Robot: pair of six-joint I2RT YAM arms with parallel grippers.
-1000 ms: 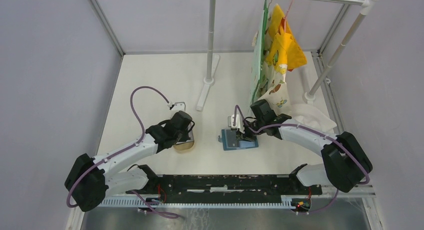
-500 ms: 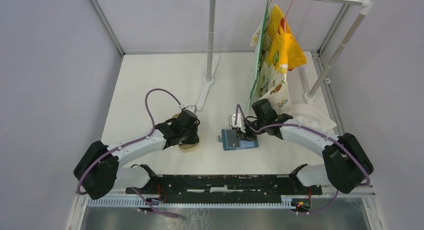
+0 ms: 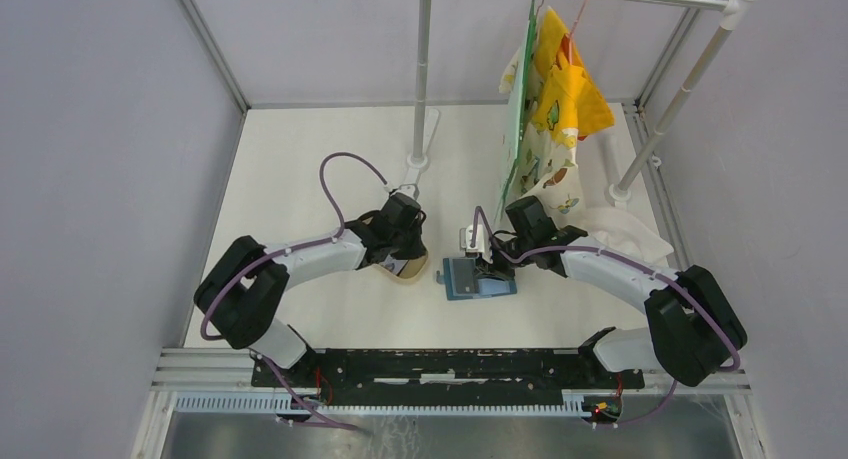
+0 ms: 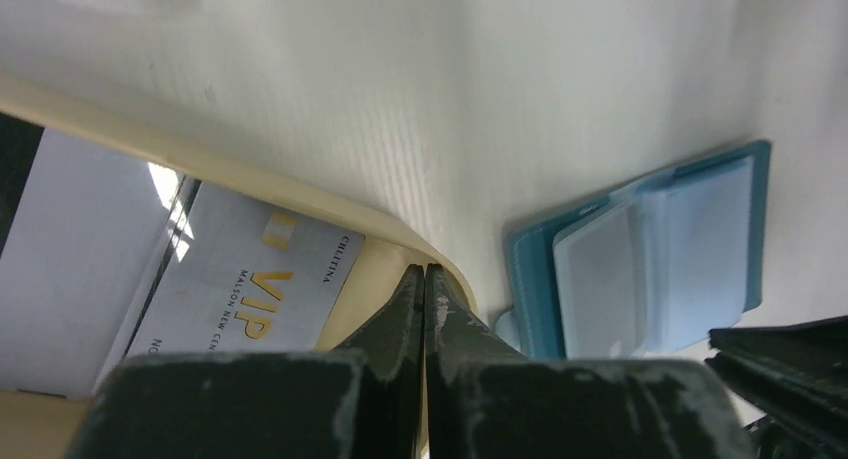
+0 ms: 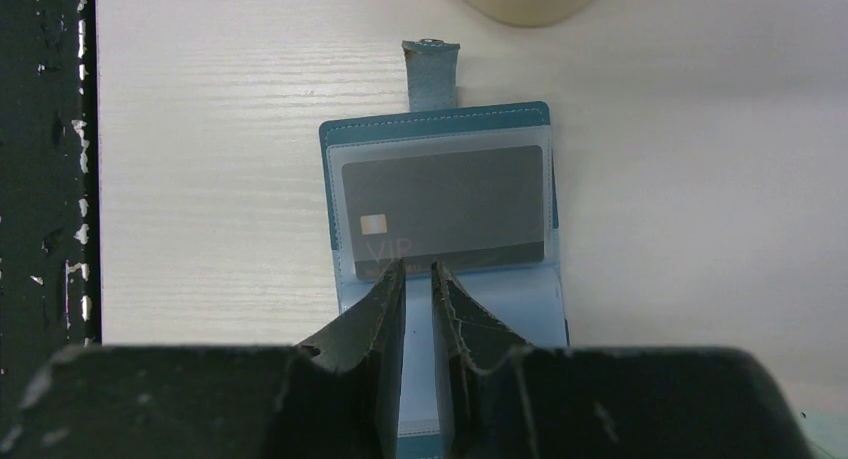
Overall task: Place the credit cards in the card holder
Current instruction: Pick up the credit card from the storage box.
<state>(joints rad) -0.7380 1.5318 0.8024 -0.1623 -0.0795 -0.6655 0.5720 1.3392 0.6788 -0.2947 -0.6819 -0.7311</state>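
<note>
Right fingers (image 5: 372,324) over open card holder (image 5: 500,289)

The teal-blue card holder (image 3: 465,287) lies open on the off-white, finely grained desk (image 3: 330,159), with pale stitching along its edge. In its top clear pocket sits a dark grey card (image 5: 450,204) with a small gold chip and faint VIP lettering. Beneath that, the sleeves (image 4: 690,239) turn a frosty pale blue. Just left of the card holder is the tan tray (image 4: 250,174), creamy on the rim, carrying a grey card (image 4: 250,289) lettered VIP in gold. The left pincer (image 4: 425,274) and right pincer (image 5: 418,269) are both black, scuffed grey-white. Behind the card holder, the hanging cloths (image 3: 565,89) show yellow, green and white with small prints. Purple cables (image 3: 340,164) loop over white arms (image 3: 310,259) with black joints.
</note>
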